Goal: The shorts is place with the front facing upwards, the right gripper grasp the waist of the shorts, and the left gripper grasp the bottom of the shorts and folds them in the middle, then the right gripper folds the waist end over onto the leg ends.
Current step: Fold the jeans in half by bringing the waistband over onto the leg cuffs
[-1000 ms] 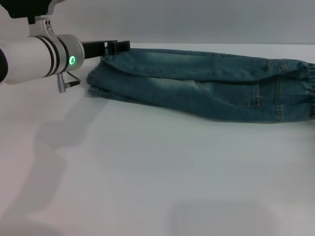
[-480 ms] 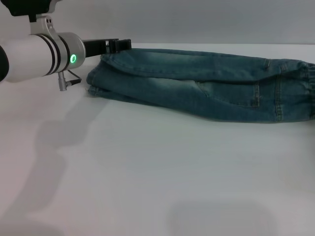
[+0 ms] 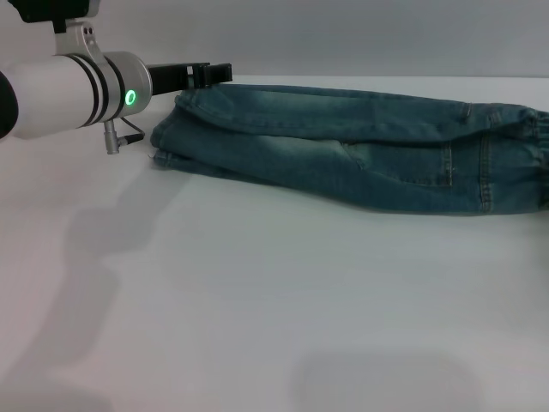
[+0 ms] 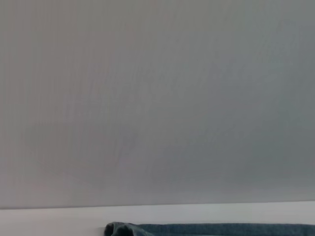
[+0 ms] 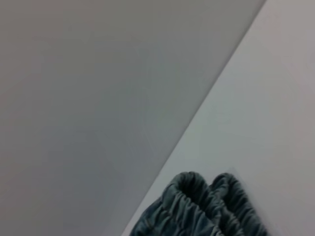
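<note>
The denim shorts [image 3: 343, 150] lie folded lengthwise across the far part of the white table [image 3: 257, 292]. Their leg ends [image 3: 167, 142] point left and the puckered elastic waist [image 3: 538, 142] reaches the right edge of the head view. My left gripper [image 3: 219, 74] hovers at the far left corner of the leg ends, just above the upper hem, on its white arm [image 3: 69, 90]. A strip of denim [image 4: 206, 229] shows in the left wrist view. The gathered waist [image 5: 197, 209] shows in the right wrist view. My right gripper is out of view.
A grey wall [image 3: 343, 34] rises right behind the table's far edge, close to the shorts. The left arm's shadow [image 3: 94, 257] falls on the table at the left.
My left gripper and arm have risen slightly and shifted a little to the right, away from the upper hem. The shorts have stayed still.
</note>
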